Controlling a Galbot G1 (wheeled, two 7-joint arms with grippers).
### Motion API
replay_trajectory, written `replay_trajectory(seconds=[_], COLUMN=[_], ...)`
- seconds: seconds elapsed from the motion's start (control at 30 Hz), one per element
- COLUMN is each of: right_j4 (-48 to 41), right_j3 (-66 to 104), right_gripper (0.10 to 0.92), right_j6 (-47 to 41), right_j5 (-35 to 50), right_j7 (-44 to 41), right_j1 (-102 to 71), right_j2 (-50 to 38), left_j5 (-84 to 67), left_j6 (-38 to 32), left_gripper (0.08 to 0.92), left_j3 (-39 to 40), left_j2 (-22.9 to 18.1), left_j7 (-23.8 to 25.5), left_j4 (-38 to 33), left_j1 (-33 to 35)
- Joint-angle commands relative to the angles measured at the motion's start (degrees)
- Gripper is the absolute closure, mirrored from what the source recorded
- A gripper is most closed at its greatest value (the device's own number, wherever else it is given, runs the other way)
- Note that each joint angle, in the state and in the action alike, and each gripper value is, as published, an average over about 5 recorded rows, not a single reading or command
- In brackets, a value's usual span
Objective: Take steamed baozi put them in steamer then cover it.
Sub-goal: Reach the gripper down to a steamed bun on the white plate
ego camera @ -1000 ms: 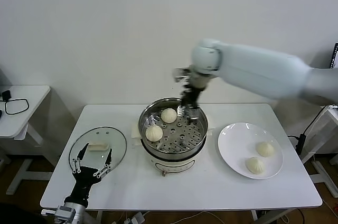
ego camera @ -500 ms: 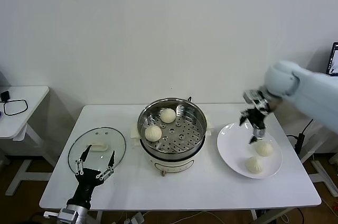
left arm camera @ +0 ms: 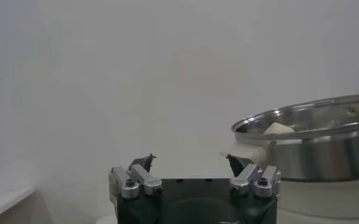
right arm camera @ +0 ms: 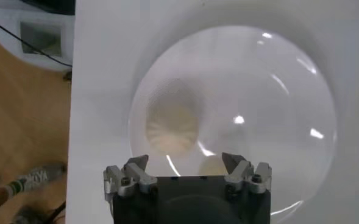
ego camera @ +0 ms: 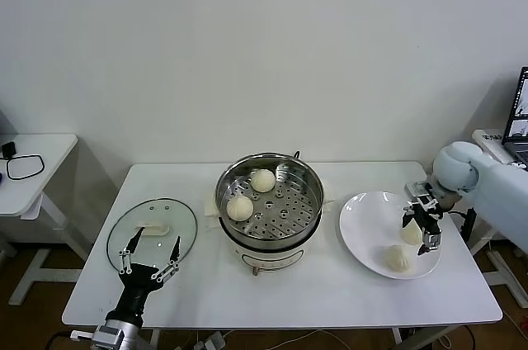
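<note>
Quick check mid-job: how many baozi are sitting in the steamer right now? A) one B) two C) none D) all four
B: the head view shows two baozi on the perforated tray of the steamer, while the other two lie on the white plate, where the open right gripper hovers.

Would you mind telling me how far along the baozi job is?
Done: two baozi sit in the steamer. In hand: the open right claw hangs over the plate, where two buns wait. Left: move both, then fit the lid lying by the idle left claw.
</note>
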Motion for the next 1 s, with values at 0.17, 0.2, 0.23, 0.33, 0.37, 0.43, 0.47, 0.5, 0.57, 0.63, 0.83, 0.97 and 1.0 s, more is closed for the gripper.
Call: replay_trajectory(seconds=[0.17, 0.2, 0.23, 0.33, 0.37, 0.43, 0.47, 0.5, 0.57, 0.63, 0.83, 0.97, 1.0], right_j4=[-3.5, -3.5, -3.6, -3.6, -3.6, -3.5, -3.5, -3.4, -3.4, -3.3, -3.3, -3.4, -3.4], right_j3=[7.3, 7.5, 7.6, 7.9, 7.9, 8.0, 8.0, 8.0, 8.1, 8.2, 8.7, 8.9, 9.0], right_gripper=[0.203, 0.203, 0.203, 0.203, 0.203, 0.203, 0.203, 0.203, 0.203, 0.203, 0.203, 0.223, 0.238], right_j6=[1.7, 1.7, 1.7, 1.6, 1.6, 1.5, 1.5, 1.5, 1.5, 1.4, 1.3, 1.4, 1.4], right_j5=[-4.1, -4.2, -4.3, -4.3, -4.3, -4.3, -4.2, -4.2, -4.2, -4.2, -4.3, -4.3, -4.2], right_j7=[1.2, 1.3, 1.4, 1.8, 1.8, 1.9, 1.9, 1.9, 2.0, 2.1, 2.3, 2.7, 2.8], right_j1=[-9.4, -9.6, -9.8, -10.2, -10.2, -10.3, -10.4, -10.4, -10.4, -10.5, -11.1, -11.3, -11.3], right_j2=[2.6, 2.8, 3.0, 3.5, 3.6, 3.7, 3.7, 3.7, 3.7, 3.8, 3.9, 4.1, 4.1], left_j5=[0.4, 0.4, 0.4, 0.4, 0.4, 0.4, 0.4, 0.4, 0.4, 0.4, 0.4, 0.4, 0.4], left_j6=[0.2, 0.2, 0.2, 0.2, 0.2, 0.2, 0.1, 0.1, 0.1, 0.1, 0.1, 0.0, 0.0], left_gripper=[0.177, 0.177, 0.177, 0.177, 0.177, 0.177, 0.177, 0.177, 0.177, 0.177, 0.177, 0.177, 0.177], left_j3=[0.1, 0.1, 0.1, 0.2, 0.1, 0.1, 0.0, 0.0, 0.0, 0.0, 0.0, 0.0, 0.0], left_j2=[0.2, 0.2, 0.2, 0.2, 0.2, 0.2, 0.2, 0.2, 0.2, 0.2, 0.1, 0.1, 0.1], left_j7=[-0.1, -0.1, -0.1, -0.1, -0.1, -0.1, -0.1, -0.1, -0.1, -0.1, -0.1, -0.1, -0.1], left_j4=[0.9, 0.9, 1.0, 1.0, 1.0, 1.0, 1.0, 1.0, 1.0, 0.9, 0.8, 0.8, 0.8], left_j1=[-0.5, -0.6, -0.6, -0.6, -0.6, -0.6, -0.6, -0.6, -0.6, -0.6, -0.5, -0.5, -0.5])
